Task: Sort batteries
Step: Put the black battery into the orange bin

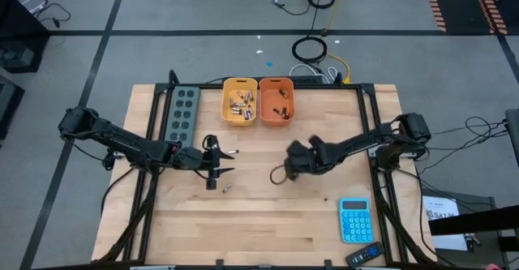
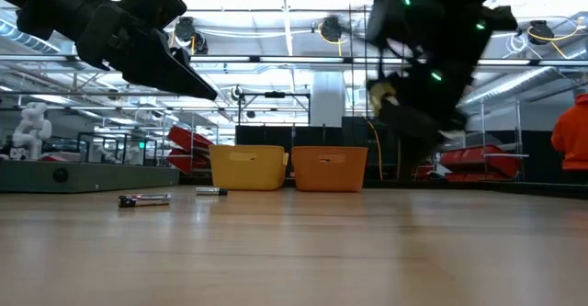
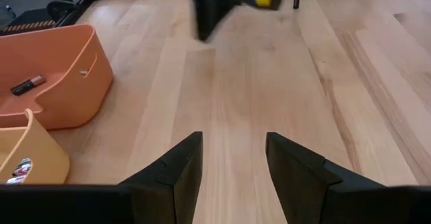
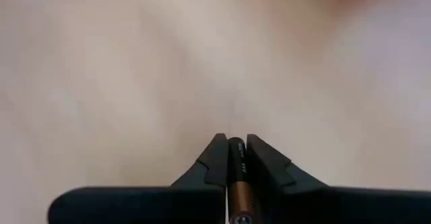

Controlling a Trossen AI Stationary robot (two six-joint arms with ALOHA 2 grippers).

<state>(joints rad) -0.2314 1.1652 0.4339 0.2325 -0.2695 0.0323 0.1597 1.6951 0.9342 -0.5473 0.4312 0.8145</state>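
Wooden counter (image 1: 268,221), both arms over it. Left hand (image 1: 217,161) hovers low near the middle-left, fingers (image 3: 176,173) partly open, nothing between them. Two loose batteries lie by it: one (image 1: 233,152) just past the hand toward the bins, one (image 1: 226,188) on its near side; low view shows both flat on the wood. Yellow bin (image 1: 240,101) holds a cluster of batteries, orange bin (image 1: 276,101) a few dark ones, the two touching side by side at the far edge. Right hand (image 1: 285,171) sits mid-counter, lifted off the surface, clenched on a dark, copper-ended battery (image 4: 239,177) pinched lengthwise between the fingertips. Blue calculator (image 1: 354,220) near the right front, not involved.

Risks: grip on the held battery is narrow and along its round side, so it may roll or slip out during the carry to a bin. Releasing too high could bounce it out or into the wrong bin. Arms are close; both reaching toward the bins could clash. Left hand closing on a loose battery may nudge it rolling away.
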